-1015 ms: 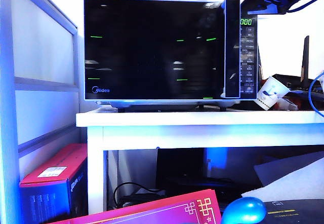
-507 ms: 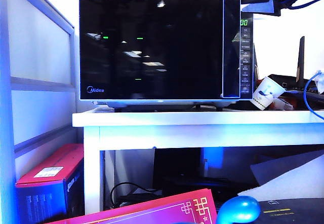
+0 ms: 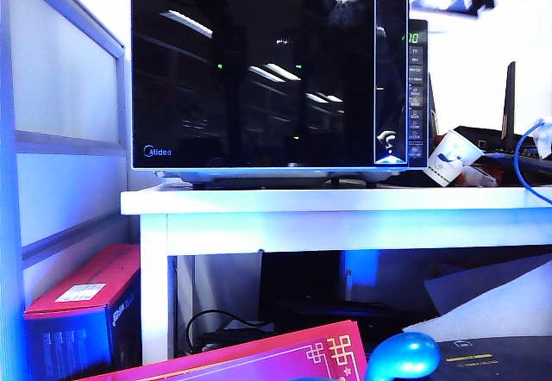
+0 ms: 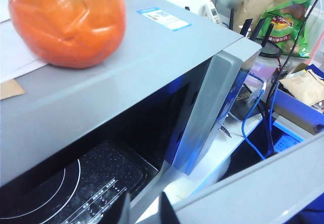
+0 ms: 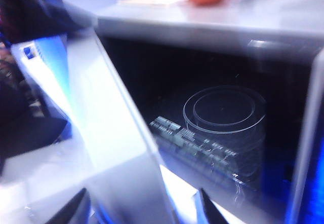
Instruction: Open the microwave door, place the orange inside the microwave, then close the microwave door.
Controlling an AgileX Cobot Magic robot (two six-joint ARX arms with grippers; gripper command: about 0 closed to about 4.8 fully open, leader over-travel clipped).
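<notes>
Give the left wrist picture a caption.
Round orange fruit rests atop the grey-topped microwave, door ajar.

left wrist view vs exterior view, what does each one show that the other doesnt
Only the left wrist view shows the orange on top of the microwave, the dark cavity floor and the left gripper, open, low over the door gap. Only the exterior view shows the Midea logo, green display and red box. Both show the microwave door swung partly open.
</notes>
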